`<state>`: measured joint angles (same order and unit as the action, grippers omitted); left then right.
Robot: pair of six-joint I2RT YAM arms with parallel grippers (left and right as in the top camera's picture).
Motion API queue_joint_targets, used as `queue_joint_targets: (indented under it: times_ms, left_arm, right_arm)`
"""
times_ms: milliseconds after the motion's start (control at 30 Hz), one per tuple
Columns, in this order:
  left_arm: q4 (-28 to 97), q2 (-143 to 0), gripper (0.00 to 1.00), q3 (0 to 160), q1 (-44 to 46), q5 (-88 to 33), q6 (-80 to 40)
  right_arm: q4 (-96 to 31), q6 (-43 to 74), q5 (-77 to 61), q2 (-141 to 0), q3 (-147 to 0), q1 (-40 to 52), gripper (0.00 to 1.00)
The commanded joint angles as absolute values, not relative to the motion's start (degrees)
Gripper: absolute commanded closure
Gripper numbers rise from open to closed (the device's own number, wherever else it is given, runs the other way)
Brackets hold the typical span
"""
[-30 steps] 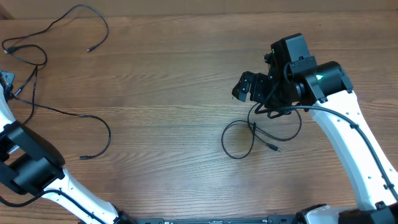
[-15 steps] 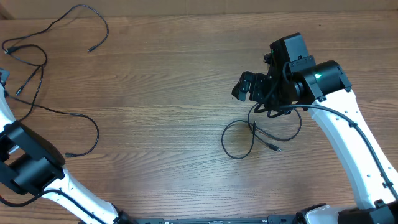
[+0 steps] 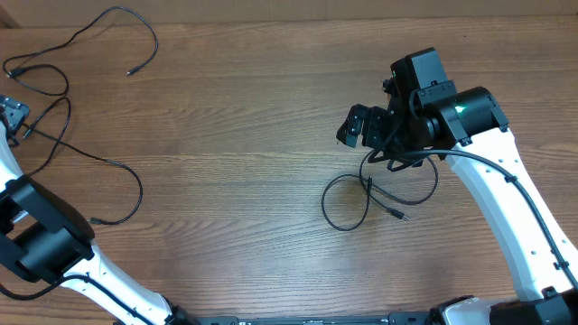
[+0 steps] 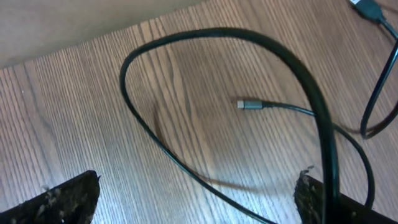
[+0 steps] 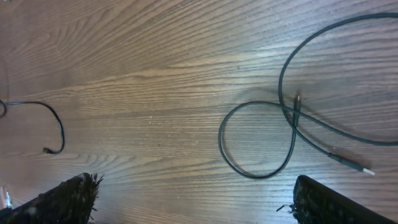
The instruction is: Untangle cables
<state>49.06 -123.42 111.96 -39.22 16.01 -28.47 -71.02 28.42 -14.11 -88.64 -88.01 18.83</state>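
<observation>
Thin black cables lie in separate groups on the wooden table (image 3: 244,108). One cable (image 3: 155,43) loops at the far left top, and another (image 3: 141,191) trails down from my left gripper (image 3: 13,116). A third cable (image 3: 325,203) forms a small loop just below my right gripper (image 3: 355,126). In the left wrist view, my left gripper (image 4: 196,186) stands wide open over a cable loop (image 4: 217,31) and a silver plug (image 4: 245,104). A thin strand lies on the table between its fingers, not pinched. My right gripper (image 5: 196,193) is open above the looped cable (image 5: 255,176) and holds nothing.
The table's far edge (image 4: 74,25) runs close behind the left cables. Thick black wires hang from the right arm (image 3: 492,171) above the small loop. Another cable end (image 5: 53,124) curls at the left of the right wrist view.
My left gripper has opened and let go of its cable. The trailing end of that cable slid left and its upper part settled into a loop. The right arm stayed still.
</observation>
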Motion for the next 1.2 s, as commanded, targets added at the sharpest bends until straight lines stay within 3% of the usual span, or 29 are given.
queue_joint_targets:
  times_ms: [0,167,333,467,600,700,867,1100,1167]
  left_arm:
    - [49.50,-121.75,0.00,112.31,-39.16,15.00,-27.81]
    - [47.40,-117.12,0.00,112.36,-38.85,8.14,-27.83]
    - [43.27,-113.51,0.11,112.36,-38.85,-6.66,-27.83]
    - [41.08,-113.12,0.07,112.36,-38.68,-17.72,-27.86]
    - [45.78,-113.14,0.07,112.27,-37.21,-10.87,-27.68]
    - [49.74,-113.19,0.18,112.09,-36.16,-5.50,-26.04]
    - [56.97,-113.21,0.20,111.87,-34.39,-5.74,-21.76]
    - [68.34,-113.25,0.40,109.27,-30.83,-5.37,-21.87]
    - [69.43,-113.25,0.41,106.21,-29.41,-5.34,-22.94]
  right_arm:
    - [-71.35,27.99,-13.32,-88.86,-88.36,18.79,0.00]
    - [-72.07,27.99,-13.32,-88.86,-88.36,18.79,0.00]
    - [-72.31,27.99,-13.30,-88.88,-88.36,18.79,0.00]
    - [-72.34,27.97,-13.30,-88.88,-88.36,18.79,0.00]
    - [-72.34,27.97,-13.30,-88.88,-88.36,18.79,0.00]
    - [-72.31,27.97,-13.30,-88.88,-88.36,18.79,0.00]
    - [-72.29,27.97,-13.30,-88.88,-88.36,18.79,0.00]
    - [-72.27,27.97,-13.30,-88.88,-88.36,18.79,0.00]
    - [-72.29,27.97,-13.30,-88.88,-88.36,18.79,0.00]
